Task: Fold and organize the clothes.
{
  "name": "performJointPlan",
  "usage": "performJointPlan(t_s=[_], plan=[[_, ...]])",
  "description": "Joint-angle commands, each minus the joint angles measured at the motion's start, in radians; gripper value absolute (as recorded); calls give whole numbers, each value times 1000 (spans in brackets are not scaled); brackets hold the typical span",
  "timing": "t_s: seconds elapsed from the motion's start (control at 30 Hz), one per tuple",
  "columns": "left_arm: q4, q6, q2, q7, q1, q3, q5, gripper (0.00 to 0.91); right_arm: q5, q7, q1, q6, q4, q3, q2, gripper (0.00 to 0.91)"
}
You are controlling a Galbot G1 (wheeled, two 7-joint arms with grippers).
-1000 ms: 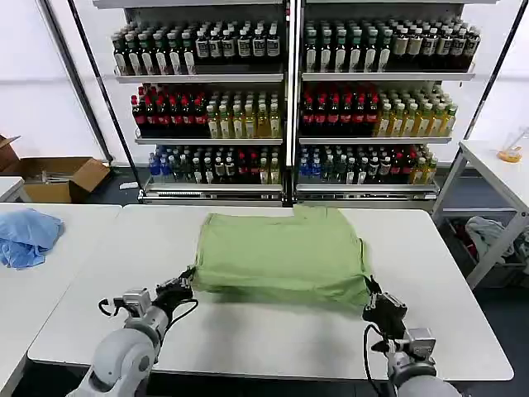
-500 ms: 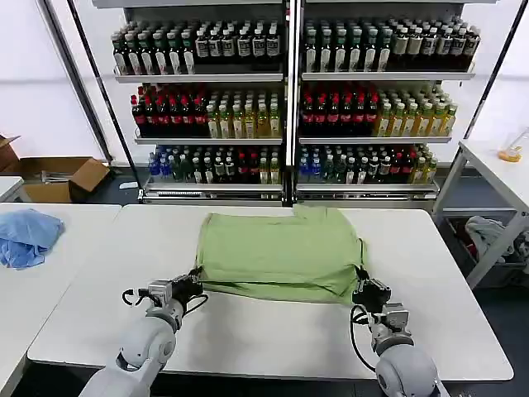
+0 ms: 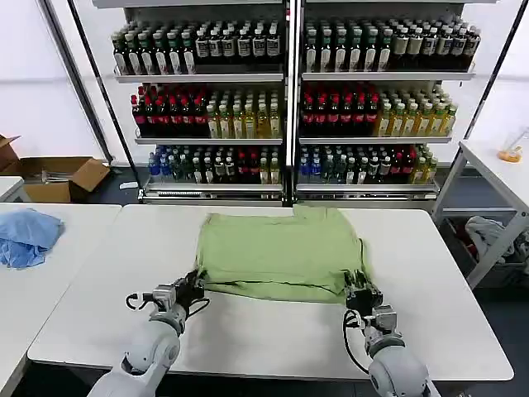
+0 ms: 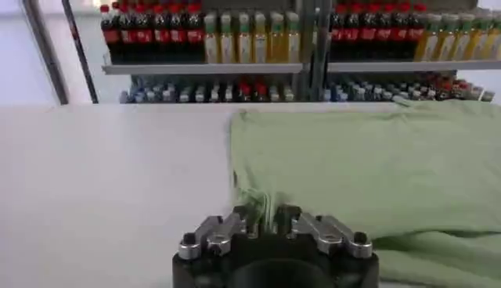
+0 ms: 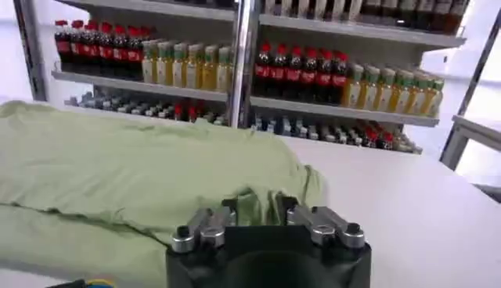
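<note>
The light green polo shirt (image 3: 277,252), folded over on the tabletop (image 3: 248,331), is gripped at its near corners by the closed jaws of the left gripper (image 3: 192,287) and right gripper (image 3: 358,289)

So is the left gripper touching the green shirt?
Touching: in the left wrist view, the left gripper pinches a bunched fold of the shirt between its fingers.

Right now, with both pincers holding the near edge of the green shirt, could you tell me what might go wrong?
1. The left pincer and right pincer each pinch only a small bunch of the green shirt; the fabric could slip out of one, leaving the fold lopsided.
2. The right corner looks more bunched in the right wrist view, so uneven pulling may wrinkle the fold.
3. The folded layer could drag the layer beneath across the table.
</note>
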Motion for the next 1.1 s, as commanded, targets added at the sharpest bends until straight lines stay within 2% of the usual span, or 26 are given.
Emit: performJointPlan(t_s=[0.03,0.2,0.23,0.27,0.3,0.37,0.7,0.97,1.1], plan=[[-28,-9,-1,-2,68,-38,19,907,-9,-2,-106,4,87,39,2,907],[15,-15,0,-2,42,-35,19,907,35,32,-79,-31,24,50,9,907],[25,-15,-1,-2,33,-33,19,383,56,39,-66,-48,10,48,13,907],[30,-15,0,-2,28,-31,19,151,69,42,-62,-56,2,45,14,806],[37,-16,0,-2,22,-28,19,101,82,49,-51,-67,-7,43,18,443],[42,-19,1,-2,16,-21,19,30,107,57,-35,-80,-25,34,25,0],[58,-28,3,9,15,-5,6,20,177,69,-15,-80,-64,15,32,0],[38,-19,4,18,24,-9,-43,20,176,63,-40,-73,-28,17,26,0],[-14,-16,8,22,66,-25,-61,20,159,60,-96,-71,39,18,24,0]])
